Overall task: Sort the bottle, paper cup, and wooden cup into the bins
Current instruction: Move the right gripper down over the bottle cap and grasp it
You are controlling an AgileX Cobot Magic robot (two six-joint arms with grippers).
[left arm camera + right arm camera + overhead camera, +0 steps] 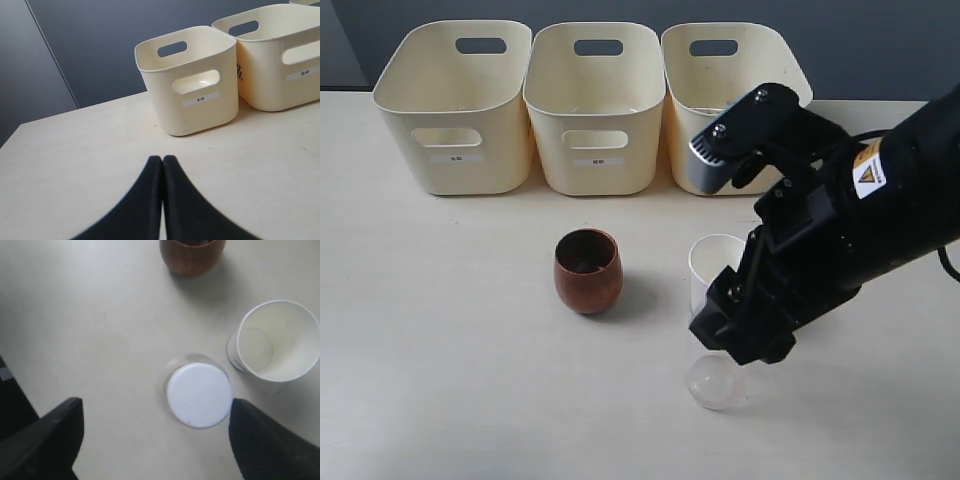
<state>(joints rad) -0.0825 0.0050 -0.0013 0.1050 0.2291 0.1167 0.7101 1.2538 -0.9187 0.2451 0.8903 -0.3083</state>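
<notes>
The right arm [880, 220] seemingly hides most of the bottle [712, 385].

The exterior view looks down from high at the near side of the desk [440, 400], facing the three bins [550, 120] along the far edge, and takes in the whole work area. The left wrist view sits low and close over the desk, looking almost level past the left pincer [162, 159] at those same bins from an angle. The right wrist view looks straight down, very near, on the bottle [199, 395], paper cup [280, 340] and wooden cup [192, 257], which the exterior view also shows.
</notes>
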